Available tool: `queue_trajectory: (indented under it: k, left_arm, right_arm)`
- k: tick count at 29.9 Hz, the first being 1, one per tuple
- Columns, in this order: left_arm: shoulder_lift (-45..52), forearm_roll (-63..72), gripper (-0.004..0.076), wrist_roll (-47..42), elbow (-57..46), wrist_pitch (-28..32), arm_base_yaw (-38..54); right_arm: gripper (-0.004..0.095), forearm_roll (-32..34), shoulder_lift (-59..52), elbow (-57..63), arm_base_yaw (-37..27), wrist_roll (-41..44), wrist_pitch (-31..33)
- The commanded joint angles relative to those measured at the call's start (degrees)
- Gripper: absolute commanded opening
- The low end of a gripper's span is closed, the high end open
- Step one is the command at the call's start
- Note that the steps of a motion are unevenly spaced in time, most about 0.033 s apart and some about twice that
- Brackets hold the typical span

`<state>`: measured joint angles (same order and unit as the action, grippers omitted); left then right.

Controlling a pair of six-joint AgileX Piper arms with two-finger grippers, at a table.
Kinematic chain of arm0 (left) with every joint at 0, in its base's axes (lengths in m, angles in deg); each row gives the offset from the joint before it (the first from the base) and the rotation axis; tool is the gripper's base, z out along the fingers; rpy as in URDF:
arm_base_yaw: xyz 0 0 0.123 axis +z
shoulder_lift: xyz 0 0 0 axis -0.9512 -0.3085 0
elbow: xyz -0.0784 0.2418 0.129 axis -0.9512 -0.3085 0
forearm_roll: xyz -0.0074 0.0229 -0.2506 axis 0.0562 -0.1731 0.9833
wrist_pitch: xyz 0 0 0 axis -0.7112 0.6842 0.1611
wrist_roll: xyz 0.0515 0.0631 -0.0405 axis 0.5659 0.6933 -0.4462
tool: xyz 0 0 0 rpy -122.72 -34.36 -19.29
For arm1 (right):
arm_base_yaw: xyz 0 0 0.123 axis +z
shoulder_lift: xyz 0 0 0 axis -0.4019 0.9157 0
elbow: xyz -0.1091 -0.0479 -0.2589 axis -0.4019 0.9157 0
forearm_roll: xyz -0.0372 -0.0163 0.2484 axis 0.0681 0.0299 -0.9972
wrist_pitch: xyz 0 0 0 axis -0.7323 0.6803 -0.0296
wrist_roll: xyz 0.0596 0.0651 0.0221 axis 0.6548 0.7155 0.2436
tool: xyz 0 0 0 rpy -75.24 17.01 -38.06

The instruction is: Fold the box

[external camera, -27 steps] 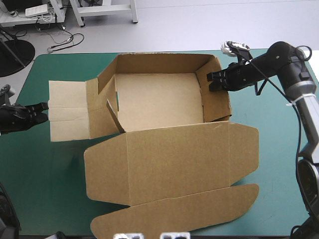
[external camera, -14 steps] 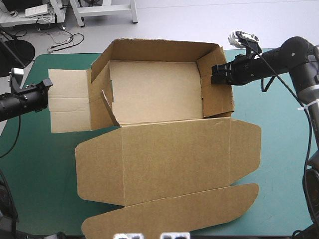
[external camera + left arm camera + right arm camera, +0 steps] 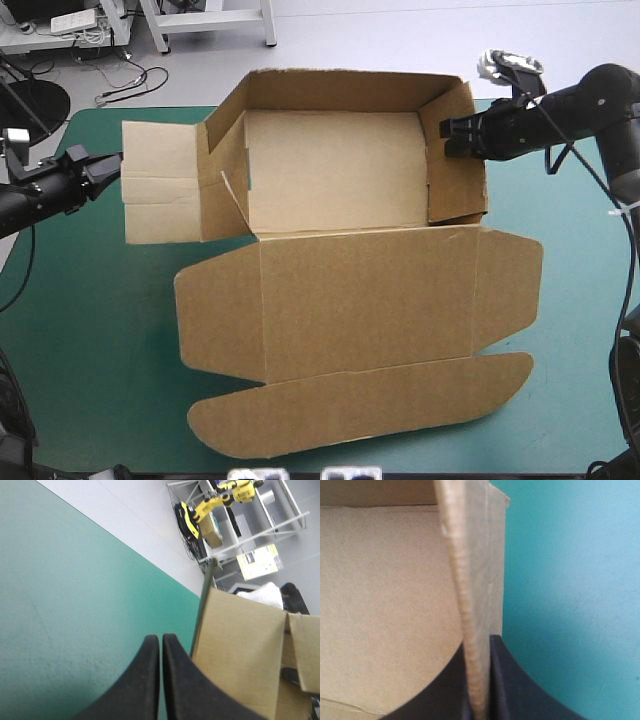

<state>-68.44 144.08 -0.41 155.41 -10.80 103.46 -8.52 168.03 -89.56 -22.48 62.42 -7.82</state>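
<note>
Box (image 3: 345,185): walls upright, lid flat

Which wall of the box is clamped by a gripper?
The box's right wall: the right gripper pinches its edge, and no gripper holds the others.

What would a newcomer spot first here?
The big brown box in the middle of the teal-green table, its back and right walls raised and its lid flat toward the near edge. The right gripper is shut on the right wall. The left gripper, shut, sits beside the outer edge of the flat left flap.
</note>
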Motion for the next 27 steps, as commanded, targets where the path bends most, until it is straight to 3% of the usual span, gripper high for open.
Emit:
queue_trajectory:
  k: [1,13,27]
  left_arm:
    - [2.5,4.7,0.0006,0.3,1.8,-5.3,4.0]
    - [2.4,3.1,0.0006,0.3,1.8,-5.3,3.8]
    - [3.1,9.9,0.0006,-0.2,3.7,-5.3,-8.2]
  right_arm:
    - [-0.0003,-6.9,-3.5,-5.0,-3.8,1.5,-0.4]
    - [-0.0003,-20.9,-5.3,-7.0,-5.5,-1.9,-0.3]
    - [-0.0003,-12.6,-4.0,-7.0,2.0,-1.4,-1.3]
